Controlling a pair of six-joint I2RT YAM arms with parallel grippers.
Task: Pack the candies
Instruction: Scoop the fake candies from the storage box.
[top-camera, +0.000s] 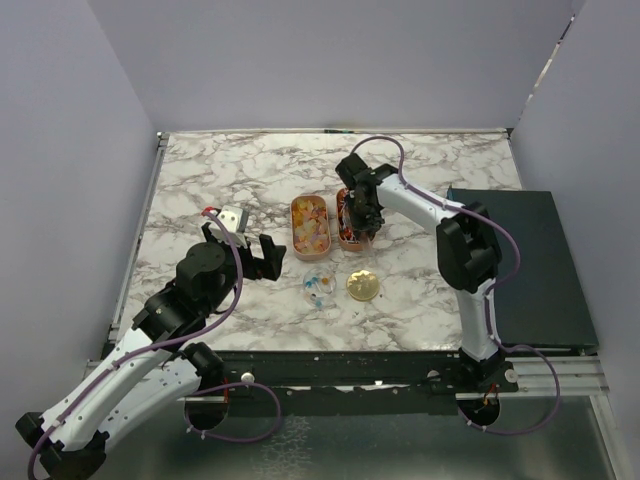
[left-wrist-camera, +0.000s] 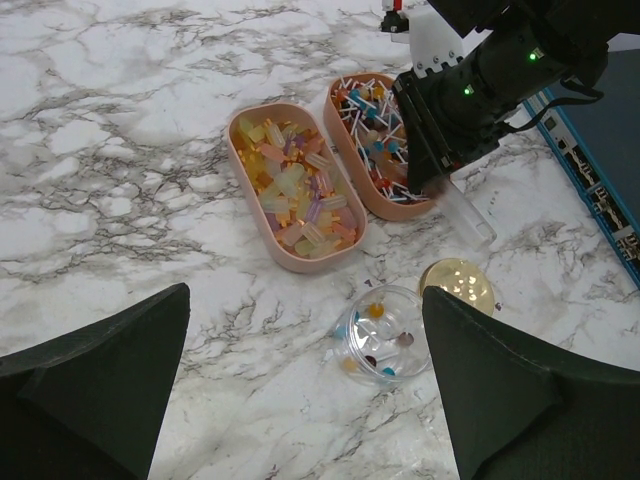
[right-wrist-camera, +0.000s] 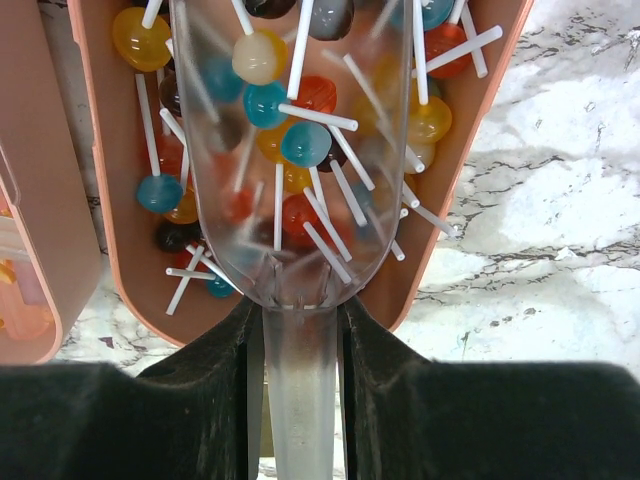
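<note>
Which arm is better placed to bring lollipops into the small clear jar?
The right arm. The right end effector grips the clear scoop, which lies among the lollipops in their tray. The left end effector is open and empty, near the jar.

The gripper (right-wrist-camera: 300, 345) clamps the handle of a clear scoop (right-wrist-camera: 290, 270). Its bowl lies in the tray (right-wrist-camera: 108, 200) among lollipops (right-wrist-camera: 160, 192). A second tray (right-wrist-camera: 45, 270) sits left of it.
</note>
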